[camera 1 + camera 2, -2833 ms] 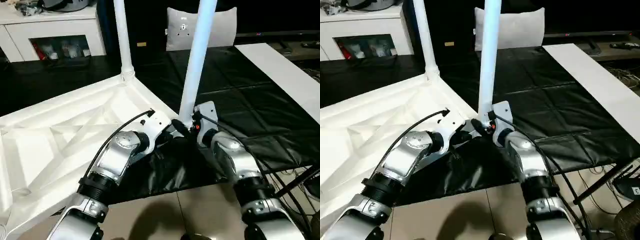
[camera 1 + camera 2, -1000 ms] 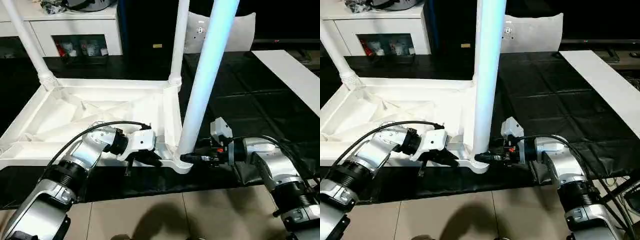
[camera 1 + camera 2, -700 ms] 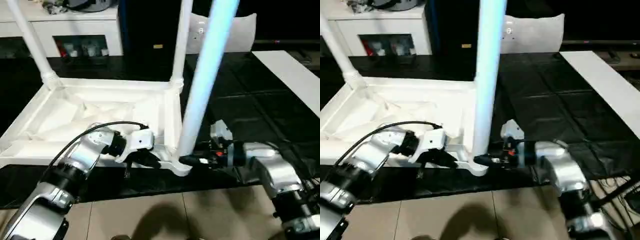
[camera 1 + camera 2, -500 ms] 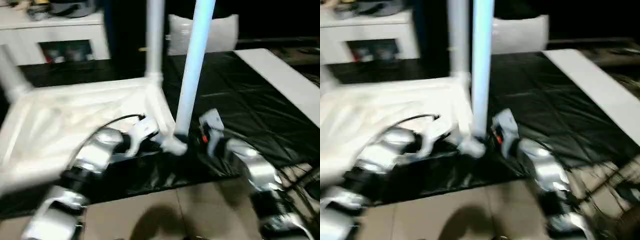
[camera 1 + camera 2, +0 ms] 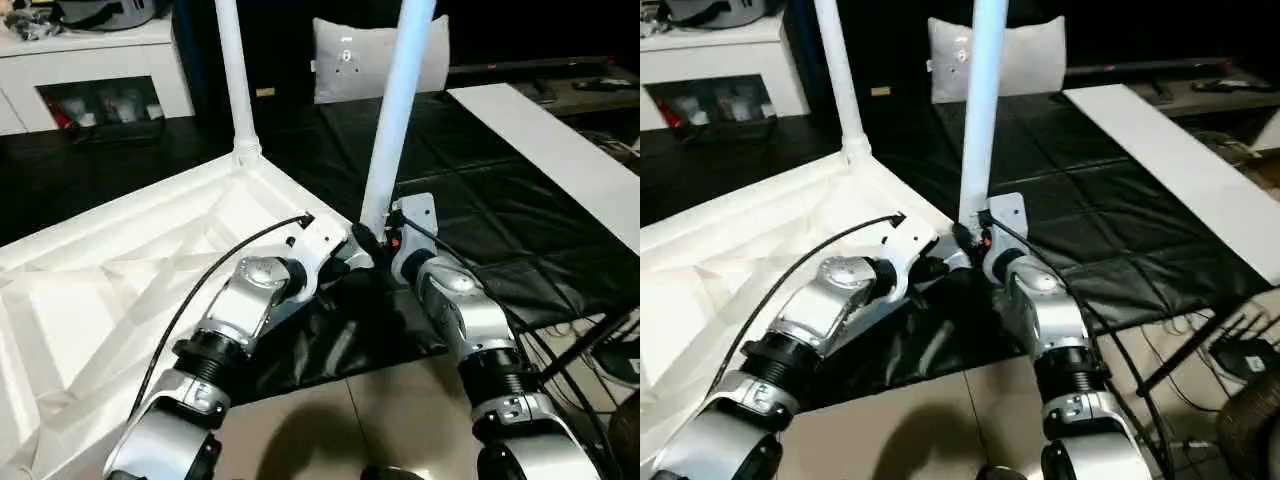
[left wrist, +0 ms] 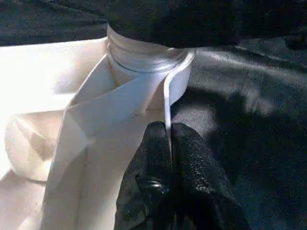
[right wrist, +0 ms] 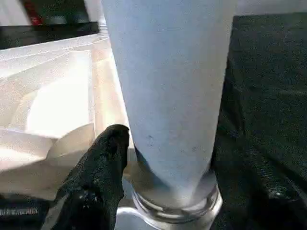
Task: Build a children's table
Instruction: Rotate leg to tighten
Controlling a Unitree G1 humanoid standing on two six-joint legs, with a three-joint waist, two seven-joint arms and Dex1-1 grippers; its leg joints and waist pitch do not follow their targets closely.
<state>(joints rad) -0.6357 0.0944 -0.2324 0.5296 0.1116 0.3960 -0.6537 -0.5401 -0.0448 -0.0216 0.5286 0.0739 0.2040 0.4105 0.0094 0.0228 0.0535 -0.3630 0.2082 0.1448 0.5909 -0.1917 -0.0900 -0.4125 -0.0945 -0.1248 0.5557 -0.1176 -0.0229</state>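
The children's table lies upside down, its white tabletop point(image 5: 120, 290) showing the ribbed underside. Two white legs stand in corner sockets, one at the far corner point(image 5: 234, 80) and one at the near corner point(image 5: 392, 110). My left gripper point(image 6: 169, 132) is shut on the tabletop's thin rim wall just beside the near corner socket point(image 6: 144, 55). From the other side, my right gripper point(image 7: 177, 148) is open, with its fingers point(image 7: 108, 163) close on either side of the near leg's foot point(image 7: 172, 120). In the head views both grippers meet at that corner point(image 5: 365, 245).
A white cabinet with glass doors point(image 5: 100, 75) stands at the back left, a pale cushion point(image 5: 345, 60) behind the legs. A black mat point(image 5: 480, 200) covers the work table, with a long white board point(image 5: 560, 150) on the right. Cables point(image 5: 600, 350) lie at the lower right by tiled floor point(image 5: 380, 420).
The whole view has swung, so the tabletop now shows cornerwise instead of square. Both grippers stay at the near corner by the leg's foot.
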